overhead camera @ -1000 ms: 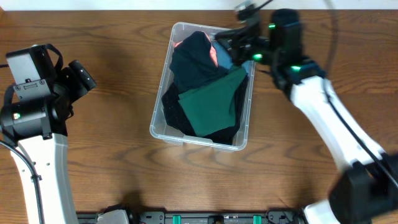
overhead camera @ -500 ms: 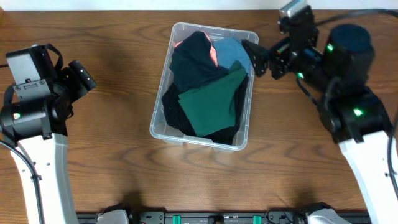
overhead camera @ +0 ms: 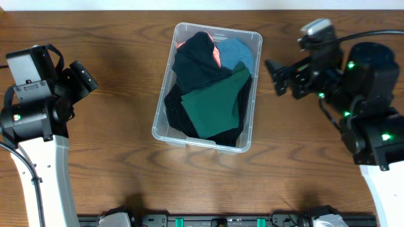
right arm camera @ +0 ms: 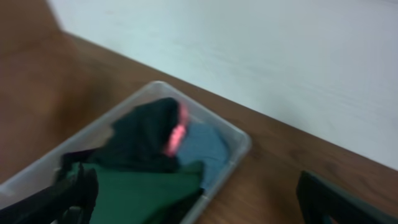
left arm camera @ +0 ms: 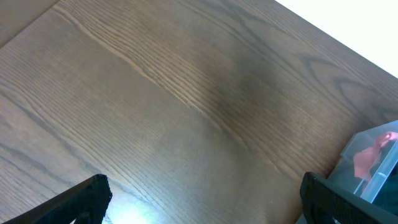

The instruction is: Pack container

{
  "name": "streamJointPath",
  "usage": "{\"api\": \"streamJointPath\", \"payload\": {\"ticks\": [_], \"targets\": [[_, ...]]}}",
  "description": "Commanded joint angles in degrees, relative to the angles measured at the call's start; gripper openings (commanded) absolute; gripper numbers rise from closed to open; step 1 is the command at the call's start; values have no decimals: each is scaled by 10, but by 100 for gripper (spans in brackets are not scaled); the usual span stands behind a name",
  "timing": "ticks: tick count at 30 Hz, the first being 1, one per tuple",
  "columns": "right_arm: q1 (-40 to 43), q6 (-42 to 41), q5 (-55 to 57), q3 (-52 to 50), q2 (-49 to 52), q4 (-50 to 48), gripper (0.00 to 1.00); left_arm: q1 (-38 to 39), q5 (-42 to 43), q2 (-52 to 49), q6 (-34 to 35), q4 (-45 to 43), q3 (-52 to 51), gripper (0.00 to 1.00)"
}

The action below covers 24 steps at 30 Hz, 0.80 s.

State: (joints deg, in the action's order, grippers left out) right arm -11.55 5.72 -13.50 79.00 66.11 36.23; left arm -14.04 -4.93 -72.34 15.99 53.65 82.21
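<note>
The clear plastic container (overhead camera: 161,94) stands at the table's middle, filled with folded clothes: a dark navy garment (overhead camera: 197,60), a green cloth (overhead camera: 216,106), a blue cloth (overhead camera: 237,53) and a pink sliver (overhead camera: 217,57). My right gripper (overhead camera: 276,77) hovers open just right of the container's far right corner, holding nothing. In the right wrist view the container (right arm camera: 240,147) lies below the wide-apart right gripper (right arm camera: 199,194). My left gripper (overhead camera: 85,77) stays open at the far left, over bare wood. In the left wrist view the left gripper (left arm camera: 202,200) is empty, and the container (left arm camera: 374,167) shows at the right edge.
The brown wooden table (overhead camera: 113,157) stretches around the container on every side. A pale wall (right arm camera: 261,56) runs behind the table's far edge. Both arm bases stand near the front corners.
My right gripper has opened and drawn back to the right, out of the container's far right corner, where the blue cloth now lies uncovered. The left arm has not moved.
</note>
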Motion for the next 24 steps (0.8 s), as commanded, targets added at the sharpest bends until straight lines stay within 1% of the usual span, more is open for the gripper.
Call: {"api": "streamJointPath", "payload": {"ticks": [1,4,6,9,14,16,19,21,24], "targets": [[51,-6,26,1,-6,7,99,-2,-7,-3,-12,1,-2,98],[85,-8,25,1,-8,9,99,-2,-7,-3,-12,1,-2,98],[89,-4,26,0,-12,12,99,-2,-7,-3,-12,1,-2,98],[93,10,32,0,-34,15,99,-2,-7,-3,-12,1,-2,98],[142,32,32,-16,-80,35,99,-2,-7,-3,-12,1,-2,98],[151,34,32,-44,-109,34,99,-2,-7,-3,-12,1,-2,98],[158,34,32,-115,-167,31,99,-2,-7,-3,-12,1,-2,98],[158,34,32,-179,-212,20,99,-2,-7,-3,-12,1,-2,98],[158,33,32,-284,-278,-30,99,-2,-7,-3,-12,1,-2,98]]}}
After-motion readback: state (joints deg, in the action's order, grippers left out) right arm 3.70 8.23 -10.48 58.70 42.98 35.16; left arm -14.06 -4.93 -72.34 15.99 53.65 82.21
